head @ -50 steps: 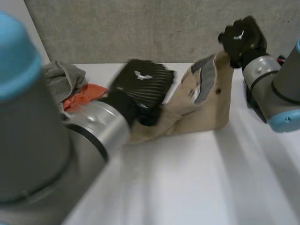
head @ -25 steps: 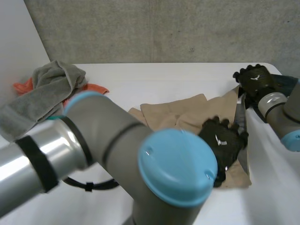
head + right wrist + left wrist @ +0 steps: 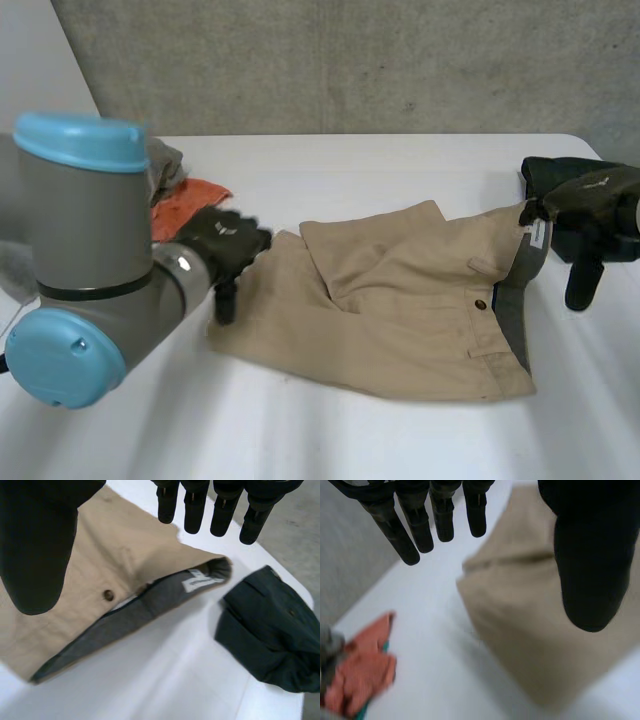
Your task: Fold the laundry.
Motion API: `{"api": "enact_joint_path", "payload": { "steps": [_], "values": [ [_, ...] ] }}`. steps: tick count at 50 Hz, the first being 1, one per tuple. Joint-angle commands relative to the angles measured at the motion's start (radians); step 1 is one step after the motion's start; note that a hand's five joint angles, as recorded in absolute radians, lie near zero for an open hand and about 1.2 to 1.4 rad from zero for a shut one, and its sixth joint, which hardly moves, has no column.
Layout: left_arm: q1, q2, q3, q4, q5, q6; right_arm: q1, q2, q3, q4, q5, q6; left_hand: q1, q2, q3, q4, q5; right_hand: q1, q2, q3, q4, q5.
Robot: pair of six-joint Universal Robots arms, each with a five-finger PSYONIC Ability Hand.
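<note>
Table (image 3: pixel 400 160): white, with tan shorts (image 3: pixel 400 310) spread flat at its centre, waistband toward 3 o'clock and leg hems toward 9 o'clock. One layer lies over the other, with a slanting edge running from 12 toward 6 near the middle.

Left hand (image 3: pixel 222 240): at the 9 o'clock hem. In the wrist view its fingers (image 3: pixel 402 535) are straight and wide, the thumb is well apart, and nothing is held. The hem corner sits under the palm.

Right hand (image 3: pixel 600 195): at 3 o'clock, just off the waistband. Its fingers (image 3: pixel 195 510) are straight and spread and hold nothing.

Green garment (image 3: pixel 270 630): bunched near the waistband end, apart from it. Grey towel (image 3: pixel 165 160) and orange cloth (image 3: pixel 190 205) lie at 10 o'clock, near the hems.

Waistband (image 3: pixel 135 615): grey lining is turned outward, with a white label (image 3: pixel 200 581) at its far tip and a button (image 3: pixel 107 595) on the tan face.

Judgement: the spread looks done and the fold not yet begun.
- Flatten the turned-out lining first, or it will be locked into the crease.
- Pinch both layers at the hem, well in from the edge, so the lower layer does not lag.
- Pin the waistband with flat fingers during the carry.
- Keep the travel low, so the cloth does not billow.
- Risk: the right hand catches the green garment.
</note>
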Motion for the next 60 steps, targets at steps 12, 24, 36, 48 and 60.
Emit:
{"api": "enact_joint_path", "payload": {
  "steps": [12,24,36,48,60],
  "values": [
    [0.086,-0.22,-0.017,0.166,0.116,0.095,0.068,0.013,0.364,-0.046,-0.168,-0.103,0.165,0.168,0.169,0.162,0.163,0.194,0.2,0.201,0.2,0.205],
    [0.046,-0.234,0.02,0.187,0.066,0.068,0.111,0.045,0.649,-0.58,-0.144,-0.125,1.098,1.1,1.101,1.094,1.095,0.194,0.201,0.201,0.2,0.205],
    [0.003,-0.138,0.023,0.189,0.026,-0.023,0.108,0.022,0.798,-0.992,-0.058,-0.139,1.099,1.101,1.102,1.095,1.096,1.077,1.083,1.084,1.082,1.087],
    [-0.004,0.107,0.055,0.059,0.021,-0.106,0.109,-0.107,0.627,-0.982,-0.01,-0.087,1.099,1.101,1.102,1.095,1.096,1.134,1.14,1.141,1.14,1.145],
    [0.043,0.126,0.581,0.118,0.032,-0.112,0.154,0.209,-0.357,-0.722,0.071,-0.021,1.099,1.101,1.102,1.095,1.096,1.134,1.14,1.141,1.14,1.145]
  ]
}}
